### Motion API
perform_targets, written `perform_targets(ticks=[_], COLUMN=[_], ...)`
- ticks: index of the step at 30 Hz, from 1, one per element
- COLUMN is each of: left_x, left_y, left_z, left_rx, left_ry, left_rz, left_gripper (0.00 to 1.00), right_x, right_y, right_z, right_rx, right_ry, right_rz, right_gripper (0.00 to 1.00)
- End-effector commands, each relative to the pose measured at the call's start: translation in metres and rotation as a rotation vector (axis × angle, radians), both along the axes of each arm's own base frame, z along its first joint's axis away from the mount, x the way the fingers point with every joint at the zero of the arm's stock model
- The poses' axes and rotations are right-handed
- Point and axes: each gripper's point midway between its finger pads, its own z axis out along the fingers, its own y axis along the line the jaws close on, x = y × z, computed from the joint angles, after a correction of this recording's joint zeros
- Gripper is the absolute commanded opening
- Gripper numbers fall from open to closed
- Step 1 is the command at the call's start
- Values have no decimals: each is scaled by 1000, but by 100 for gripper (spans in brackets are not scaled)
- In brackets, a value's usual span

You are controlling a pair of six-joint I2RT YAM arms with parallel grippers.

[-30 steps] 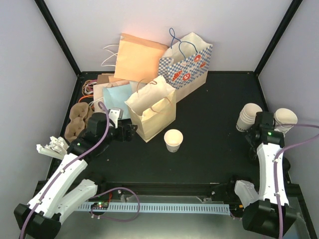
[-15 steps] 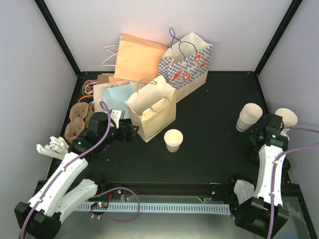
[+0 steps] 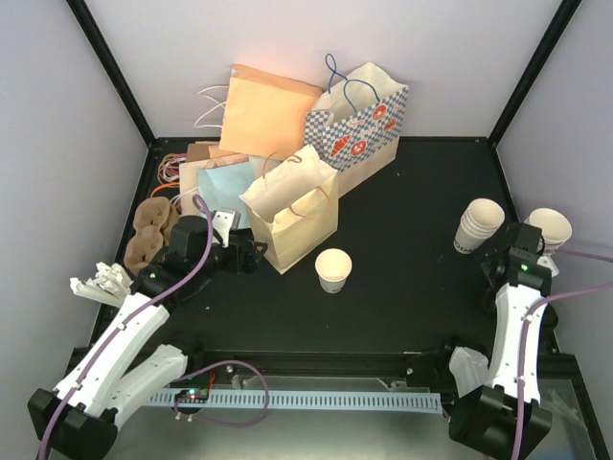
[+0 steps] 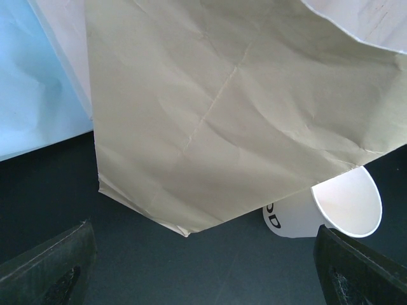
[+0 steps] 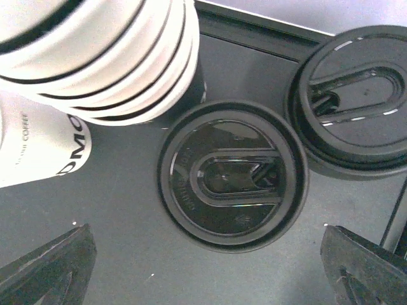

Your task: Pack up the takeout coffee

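At three o'clock, the right hand (image 5: 206,273) hangs wide open and empty over a black lid (image 5: 232,175). At nine, the left hand (image 4: 203,270) gapes empty too.

This is a robot test cell in a lab. A black table (image 3: 412,192) is boxed in by plain pale walls (image 3: 287,34) and black frame posts (image 3: 110,72). A left arm (image 3: 124,335) and a right arm (image 3: 515,326) are bolted at the table's near edge, trailing purple cables (image 3: 204,251). Paper bags (image 3: 292,216), stacked cups (image 3: 477,225) and loose lids (image 5: 232,175) sit on the table.
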Motion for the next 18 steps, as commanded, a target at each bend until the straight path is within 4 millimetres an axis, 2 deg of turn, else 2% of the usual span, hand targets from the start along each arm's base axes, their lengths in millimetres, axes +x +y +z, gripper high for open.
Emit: perform_targets(ticks=[1,12,18], left_x=[0,-1,-1], left_y=[-3,-3,-3], left_z=[12,13,13], left_rx=[-23,-24,-23], left_ry=[-45,-50,-49], left_rz=[-21,-23,-23], left_gripper=[96,96,96], right_x=[-12,-2,-5], right_y=[-6,-8,-17], right_z=[-7,-20,-27], right_rx=[-5,1,-16], right_ry=[-9,-10,6], right_rz=[-116,-87,-115], right_gripper=[99,100,100])
